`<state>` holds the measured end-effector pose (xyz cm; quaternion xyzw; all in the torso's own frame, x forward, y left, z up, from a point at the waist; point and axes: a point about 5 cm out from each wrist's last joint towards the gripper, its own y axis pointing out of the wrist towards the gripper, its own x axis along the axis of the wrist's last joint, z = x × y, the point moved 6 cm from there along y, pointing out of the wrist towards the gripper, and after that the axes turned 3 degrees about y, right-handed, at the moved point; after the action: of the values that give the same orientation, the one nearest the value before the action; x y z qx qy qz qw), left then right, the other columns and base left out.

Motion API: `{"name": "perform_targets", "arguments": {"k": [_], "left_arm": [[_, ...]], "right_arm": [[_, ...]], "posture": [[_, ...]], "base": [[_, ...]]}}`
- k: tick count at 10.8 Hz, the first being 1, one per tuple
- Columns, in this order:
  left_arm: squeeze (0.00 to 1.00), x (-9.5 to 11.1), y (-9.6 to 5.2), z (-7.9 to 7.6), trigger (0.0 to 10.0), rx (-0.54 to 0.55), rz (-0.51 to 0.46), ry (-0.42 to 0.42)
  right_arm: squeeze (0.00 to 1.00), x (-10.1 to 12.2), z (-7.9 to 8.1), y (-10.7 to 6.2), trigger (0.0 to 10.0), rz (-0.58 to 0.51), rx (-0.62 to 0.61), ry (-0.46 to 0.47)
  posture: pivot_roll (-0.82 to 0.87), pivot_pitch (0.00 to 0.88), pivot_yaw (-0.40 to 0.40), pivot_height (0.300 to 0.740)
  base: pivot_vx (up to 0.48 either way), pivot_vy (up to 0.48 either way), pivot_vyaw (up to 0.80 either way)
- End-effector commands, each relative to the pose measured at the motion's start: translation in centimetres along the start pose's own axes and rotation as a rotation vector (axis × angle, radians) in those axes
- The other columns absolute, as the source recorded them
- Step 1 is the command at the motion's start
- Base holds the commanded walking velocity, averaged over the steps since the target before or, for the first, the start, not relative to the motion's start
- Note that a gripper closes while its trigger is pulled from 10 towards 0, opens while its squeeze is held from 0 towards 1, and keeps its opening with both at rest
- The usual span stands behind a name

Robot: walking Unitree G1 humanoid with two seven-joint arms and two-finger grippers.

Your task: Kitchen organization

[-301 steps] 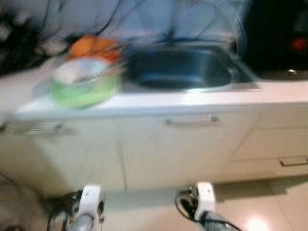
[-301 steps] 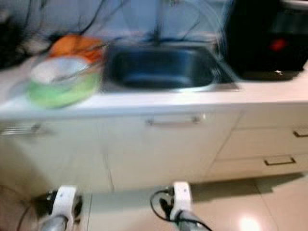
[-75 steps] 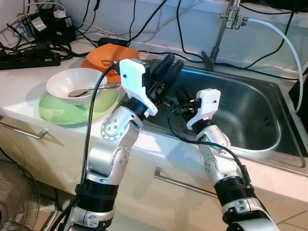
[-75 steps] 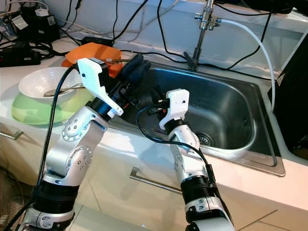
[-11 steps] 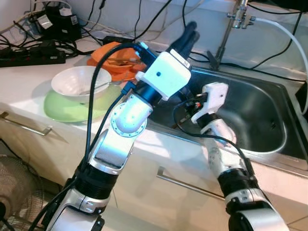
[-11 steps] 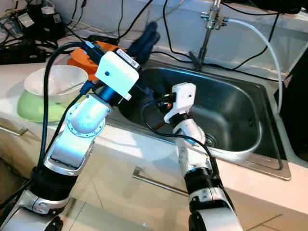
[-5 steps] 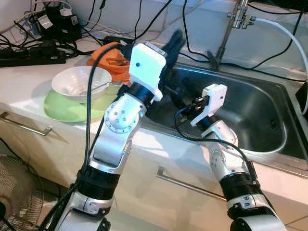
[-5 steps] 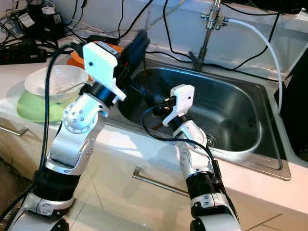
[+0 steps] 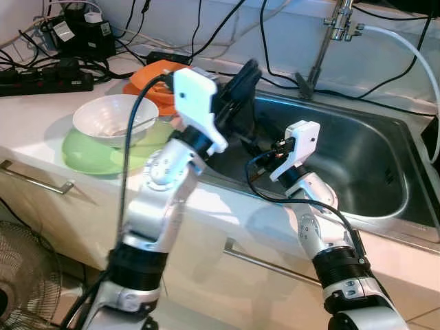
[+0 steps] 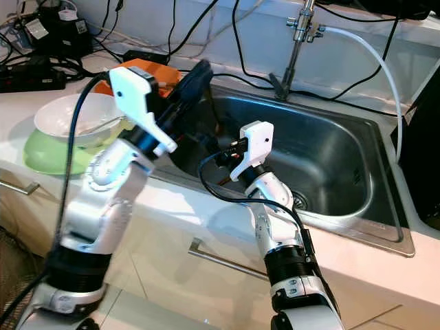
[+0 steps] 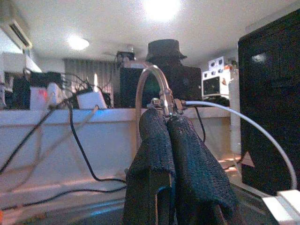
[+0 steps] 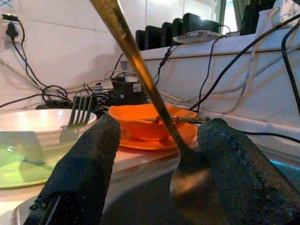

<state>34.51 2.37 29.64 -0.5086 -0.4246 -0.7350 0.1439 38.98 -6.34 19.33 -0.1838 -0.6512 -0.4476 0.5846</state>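
Reaching over the near left corner of the steel sink [image 9: 385,199], both arms work just beside the dishes on the white counter [image 9: 41,110]. The left gripper [image 9: 244,79] is raised above the sink's left rim, its two black fingers closed on the handle of a spoon; the left wrist view shows the closed fingers [image 11: 183,154] pointing toward the curved faucet [image 11: 157,89] and a white hose behind it. The right gripper [image 12: 159,173] sits lower, above the sink near its left side. From the head views its fingers are small and dark, so their spread is hard to judge there. The right wrist view settles it: the fingers stand apart, and the metal spoon [image 12: 154,103] slants down between them, bowl end low. Whether either pad touches the spoon, I cannot tell. That same view looks out over the rim at an orange bowl on an orange plate [image 12: 154,124], and a white bowl [image 9: 113,117] with a fork [image 12: 80,110] resting in it, stacked on a green plate [image 9: 89,151].
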Motion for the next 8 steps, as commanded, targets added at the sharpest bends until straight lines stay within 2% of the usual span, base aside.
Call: {"name": "perform_targets", "arguments": {"k": [1, 4, 7, 8], "left_arm": [[0.0, 0.0, 0.0, -1.1, 10.0, -0.056, 0.017, -0.046], [0.0, -1.0, -0.4, -2.1, 10.0, -0.108, 0.067, -0.134], [0.0, -1.4, -0.6, -2.4, 10.0, -0.128, 0.091, -0.137], [0.0, -1.4, -0.6, -2.4, 10.0, -0.127, 0.095, -0.135]], "right_arm": [[0.0, -0.1, 0.0, -0.1, 10.0, 0.014, -0.002, -0.014], [0.0, -0.2, 0.1, 0.0, 10.0, 0.016, -0.005, -0.015], [0.0, -0.2, 0.3, 0.1, 10.0, 0.011, -0.005, -0.01], [0.0, -0.2, 0.3, 0.0, 0.0, 0.011, -0.007, -0.006]], "posture": [[0.23, 0.0, -0.039, 0.74], [0.23, 0.0, -0.038, 0.74], [0.23, 0.0, -0.033, 0.74], [0.23, 0.0, -0.033, 0.74]], "base": [[0.0, 0.0, 0.0], [0.0, 0.0, 0.0], [0.0, 0.0, 0.0], [0.0, 0.0, 0.0]]}}
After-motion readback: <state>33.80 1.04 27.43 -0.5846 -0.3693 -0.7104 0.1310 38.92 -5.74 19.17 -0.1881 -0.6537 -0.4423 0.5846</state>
